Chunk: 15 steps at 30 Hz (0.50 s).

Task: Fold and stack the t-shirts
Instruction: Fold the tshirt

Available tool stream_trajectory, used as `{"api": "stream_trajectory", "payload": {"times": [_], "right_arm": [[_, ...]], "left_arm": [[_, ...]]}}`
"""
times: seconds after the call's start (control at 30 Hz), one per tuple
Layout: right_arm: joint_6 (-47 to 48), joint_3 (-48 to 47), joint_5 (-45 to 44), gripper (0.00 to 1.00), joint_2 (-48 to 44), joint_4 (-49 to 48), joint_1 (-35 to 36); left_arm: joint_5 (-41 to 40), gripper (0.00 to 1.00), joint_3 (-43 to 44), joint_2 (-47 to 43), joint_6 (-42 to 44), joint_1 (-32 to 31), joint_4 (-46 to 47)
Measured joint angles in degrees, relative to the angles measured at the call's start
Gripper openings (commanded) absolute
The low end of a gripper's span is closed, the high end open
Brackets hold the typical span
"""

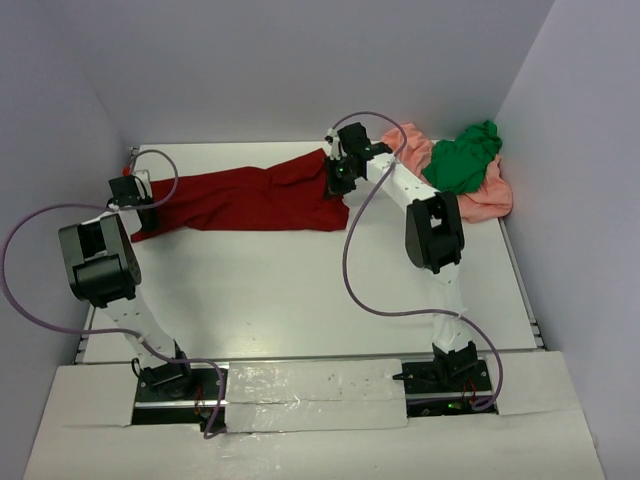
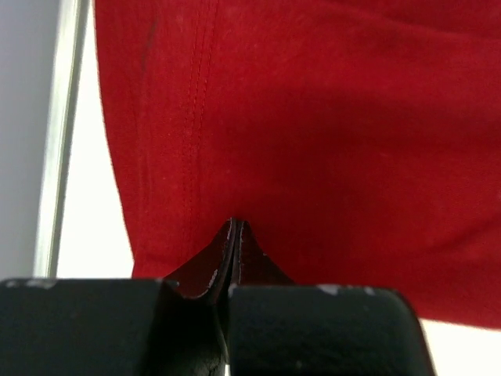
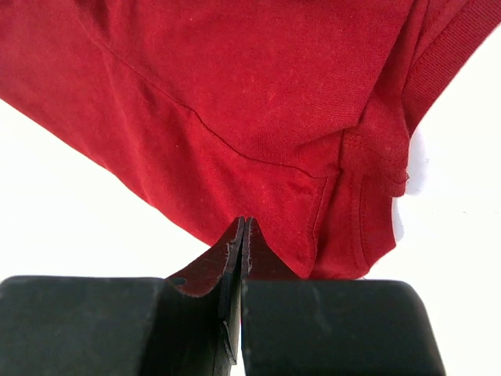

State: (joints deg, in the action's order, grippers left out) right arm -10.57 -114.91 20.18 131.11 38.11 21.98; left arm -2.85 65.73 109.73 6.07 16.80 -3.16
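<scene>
The left hand pinches the dark red t-shirt [image 1: 250, 200] at its left end. The left hand [image 2: 235, 229] is closed tight on the cloth's edge beside a stitched seam [image 2: 200, 102], and the right hand [image 3: 244, 223] is shut and empty above the cloth near a hemmed sleeve [image 3: 376, 196]. Gripping one end likely lets the left arm pull the garment flat for folding. It lies on the tabletop [image 1: 300, 290] toward the far side. Its long axis runs left to right, slightly slanted, with the left end nearer the arm bases and the sleeve end pointing right. Apart from it, the bright green t-shirt [image 1: 462, 160] sits crumpled on the salmon-pink t-shirt [image 1: 485, 205] in the far right corner.
</scene>
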Motion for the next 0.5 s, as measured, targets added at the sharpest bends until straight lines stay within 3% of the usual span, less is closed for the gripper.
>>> {"api": "stream_trajectory", "payload": {"times": [0.5], "right_arm": [[0.0,-0.1,0.2,0.0,-0.9,0.6,0.5]], "left_arm": [[0.2,0.0,-0.5,2.0,3.9,6.0,5.6]]}}
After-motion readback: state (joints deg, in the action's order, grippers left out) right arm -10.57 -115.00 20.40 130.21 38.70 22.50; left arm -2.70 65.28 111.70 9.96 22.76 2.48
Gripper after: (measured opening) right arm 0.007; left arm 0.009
